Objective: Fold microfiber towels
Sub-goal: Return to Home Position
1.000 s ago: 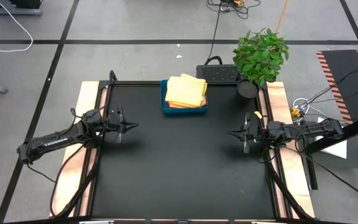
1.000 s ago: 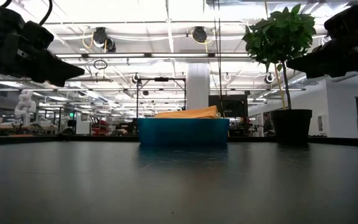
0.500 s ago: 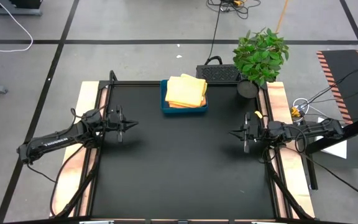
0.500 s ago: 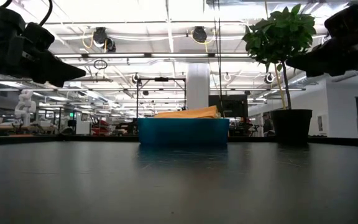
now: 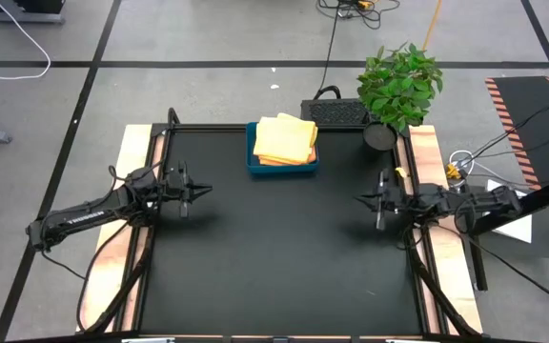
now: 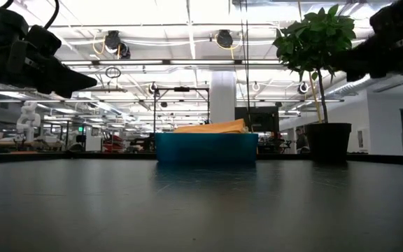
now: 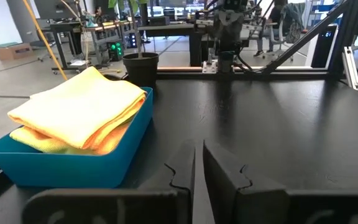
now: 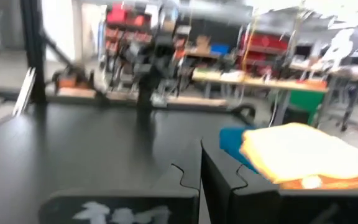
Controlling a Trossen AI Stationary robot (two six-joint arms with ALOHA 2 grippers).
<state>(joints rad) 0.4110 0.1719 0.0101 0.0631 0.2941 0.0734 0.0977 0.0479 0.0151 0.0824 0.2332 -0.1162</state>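
Several towels [image 5: 285, 139] are piled in the bin [image 5: 253, 160]. Left gripper [image 5: 207, 190] and right gripper [image 5: 357, 199] are held aloft, fingers [image 7: 224, 177] pressed together.

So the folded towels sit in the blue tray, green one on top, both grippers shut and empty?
No: the top towel is yellow, not green, per the high view. Rest holds: blue tray, left gripper and right gripper shut, empty.

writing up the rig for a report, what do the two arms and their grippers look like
Both are black and slim, made of jointed links with black cables looping alongside. The left arm carries pale lettering on one link; the right arm has pale markings on its gripper. The left gripper and right gripper each have two flat dark fingers with notched inner edges.
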